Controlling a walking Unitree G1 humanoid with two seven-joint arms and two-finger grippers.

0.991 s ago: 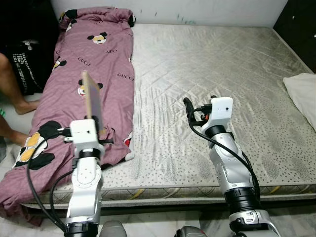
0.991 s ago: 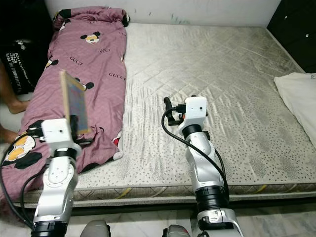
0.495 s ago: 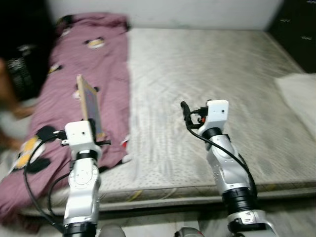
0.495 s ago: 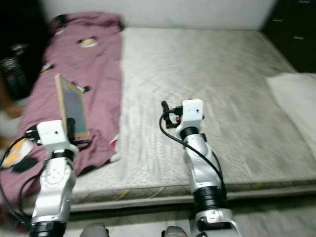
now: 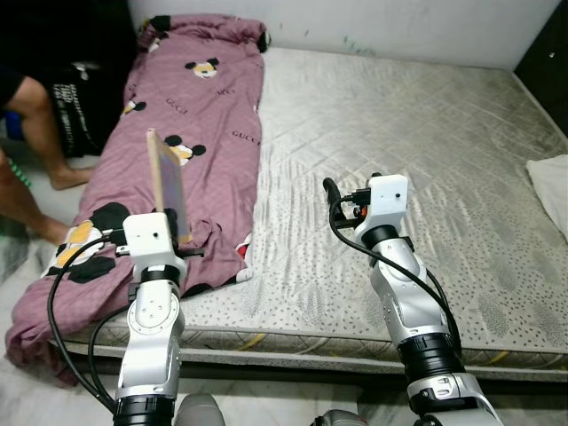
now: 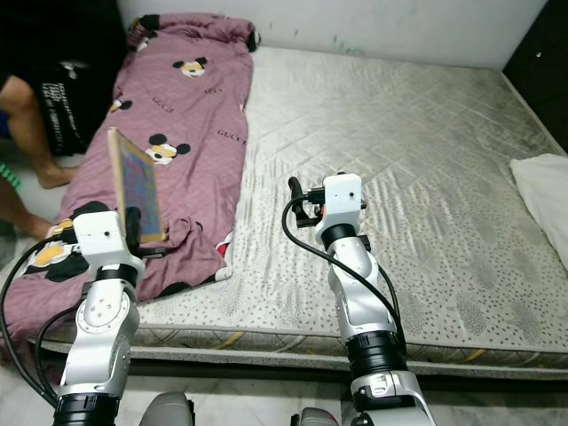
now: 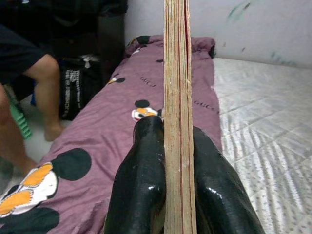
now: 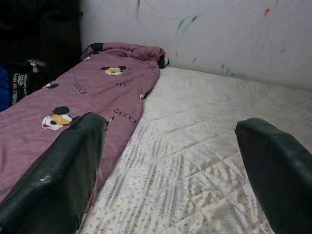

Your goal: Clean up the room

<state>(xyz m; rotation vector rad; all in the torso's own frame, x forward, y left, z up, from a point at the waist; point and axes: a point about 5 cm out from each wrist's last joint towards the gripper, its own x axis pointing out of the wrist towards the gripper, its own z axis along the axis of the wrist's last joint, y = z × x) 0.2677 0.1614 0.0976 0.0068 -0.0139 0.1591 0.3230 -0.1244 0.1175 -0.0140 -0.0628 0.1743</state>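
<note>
Carrying step: left hand (image 7: 170, 161) clamped on upright book (image 5: 167, 185), lower left; right hand (image 8: 170, 161) spread, empty. Next: find a drop-off spot.

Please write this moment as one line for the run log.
left gripper: shut on book, upright over blanket | right gripper: open, empty, over mattress | person: beside bed

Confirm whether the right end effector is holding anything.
No. The right end effector is open, with only bare mattress between its fingers.
</note>
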